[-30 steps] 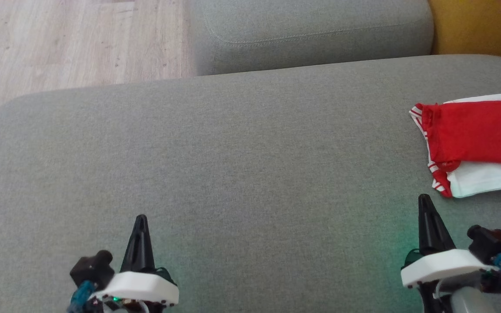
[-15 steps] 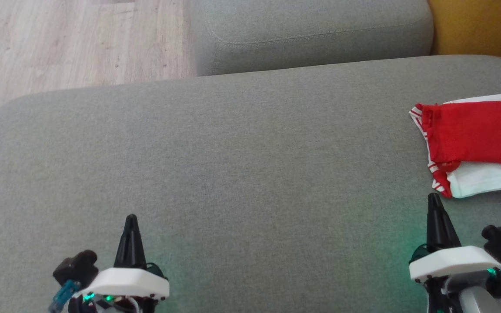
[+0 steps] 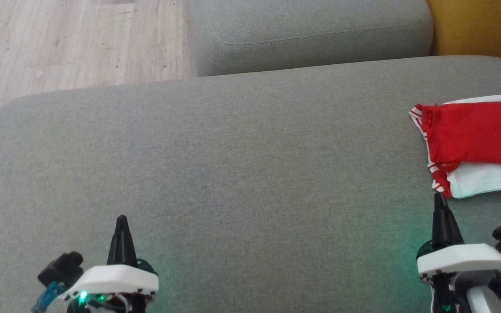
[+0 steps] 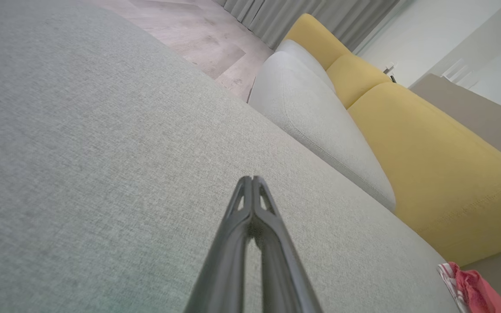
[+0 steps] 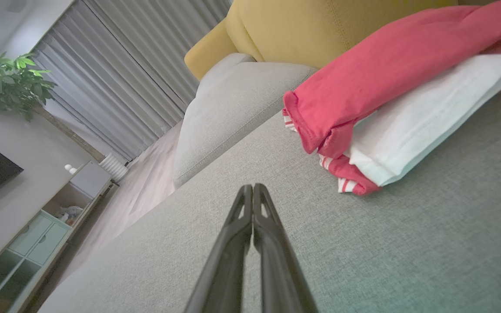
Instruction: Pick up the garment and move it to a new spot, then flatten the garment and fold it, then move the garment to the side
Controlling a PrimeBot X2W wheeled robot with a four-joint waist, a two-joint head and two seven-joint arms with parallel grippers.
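The garment (image 3: 472,139) is red and white with striped trim, folded into a compact stack at the right edge of the grey sofa cushion (image 3: 242,165). The right wrist view has the garment (image 5: 389,104) ahead and to the right, red layer over white. Its red corner (image 4: 472,289) peeks in at the lower right of the left wrist view. My right gripper (image 3: 439,198) is shut and empty, tip just short of the garment's near corner. My left gripper (image 3: 121,218) is shut and empty at the lower left, far from the garment.
A second grey cushion (image 3: 311,30) lies beyond the seat, with yellow upholstery (image 3: 481,26) at the far right. Wooden floor (image 3: 72,39) shows past the seat's far left edge. In the right wrist view curtains (image 5: 115,69), a plant (image 5: 11,87) and a cabinet (image 5: 37,234) stand in the background.
Both grippers have shifted slightly sideways in the head view, the left drifting left and the right drifting right. The garment has not moved.
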